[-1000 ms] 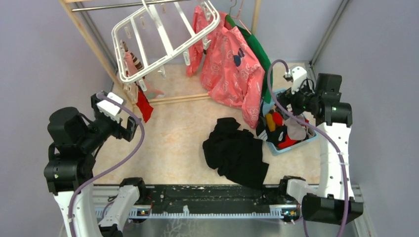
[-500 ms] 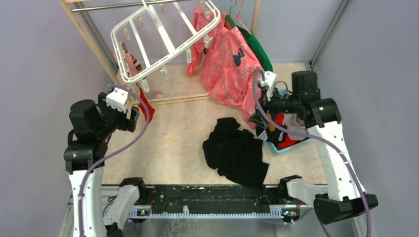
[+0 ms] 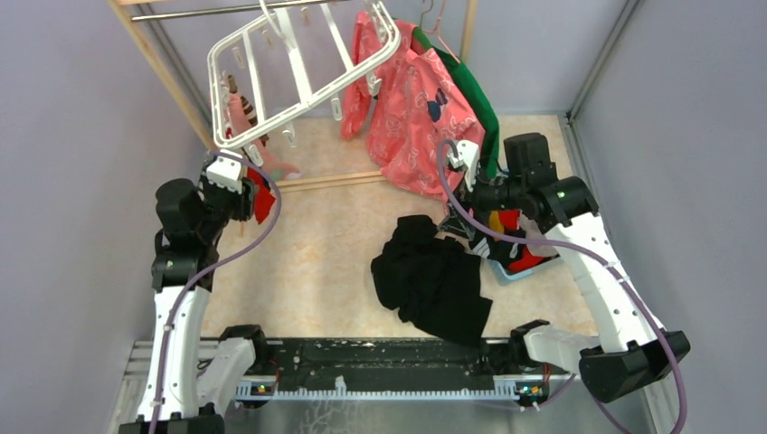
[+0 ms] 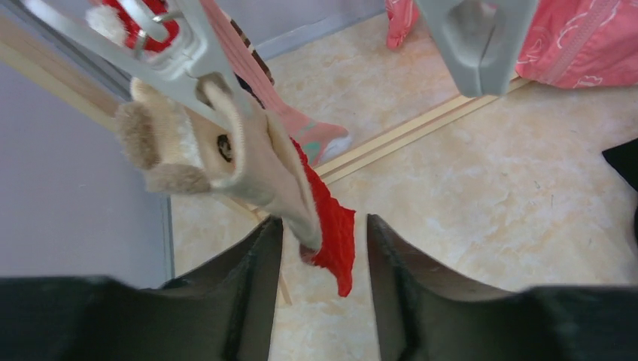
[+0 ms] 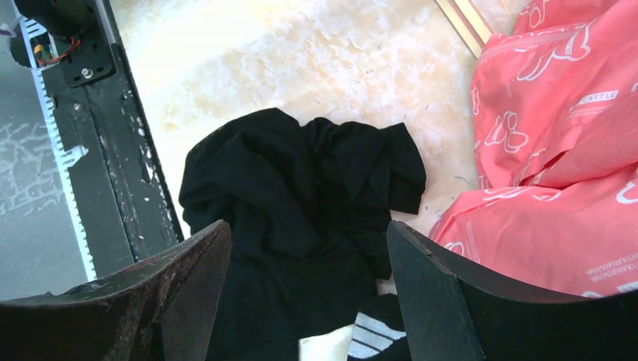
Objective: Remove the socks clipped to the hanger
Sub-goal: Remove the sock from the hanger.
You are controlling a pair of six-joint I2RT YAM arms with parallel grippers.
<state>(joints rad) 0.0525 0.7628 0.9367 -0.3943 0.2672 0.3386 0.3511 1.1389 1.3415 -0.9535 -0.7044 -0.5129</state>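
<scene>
Between the parted left fingers (image 4: 252,289) hang the red sock (image 4: 336,235) and beige sock (image 4: 265,162).

Left end effector (image 4: 323,223) and right end effector (image 5: 307,227) stand parted.

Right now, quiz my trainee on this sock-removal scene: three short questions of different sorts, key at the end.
1. True or false: the left gripper is shut on the red sock.
2. Under the right gripper, what shows between its jaws? A) the red sock B) the black cloth heap C) the hanger
3. Which gripper is up at the hanger?
Key: 1. False: its jaws stand apart on either side of the sock's tip. 2. B. 3. The left.
</scene>
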